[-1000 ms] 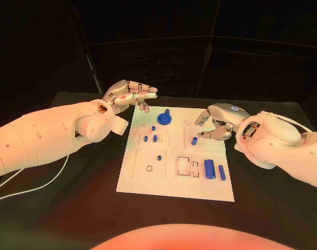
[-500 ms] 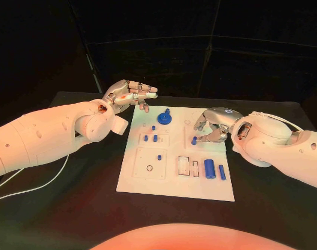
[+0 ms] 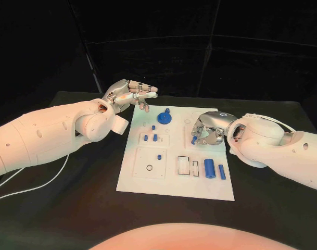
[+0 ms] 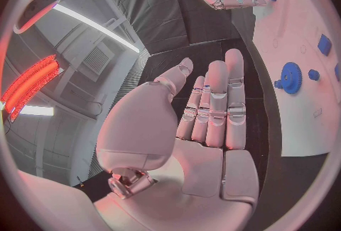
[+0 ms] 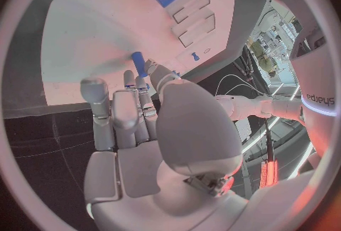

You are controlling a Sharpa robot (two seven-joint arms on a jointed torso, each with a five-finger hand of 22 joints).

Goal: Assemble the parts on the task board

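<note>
Blue peg [image 3: 194,139] stands near the task board's [image 3: 175,185] right edge, toward its far end; we see the right hand [image 3: 208,127] over it with fingertips [image 5: 150,66] closing at its sides, contact likely but not certain. Left hand [image 3: 130,94] hangs off the board's far left corner, fingers loosely spread, holding nothing. Risk, in our judgement: an off-centre pinch could tip the peg or jam it crooked in its seat.

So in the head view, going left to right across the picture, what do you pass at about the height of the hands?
Left hand → blue gear at the task board's far edge → right hand, with a small blue peg at its fingertips.
</note>
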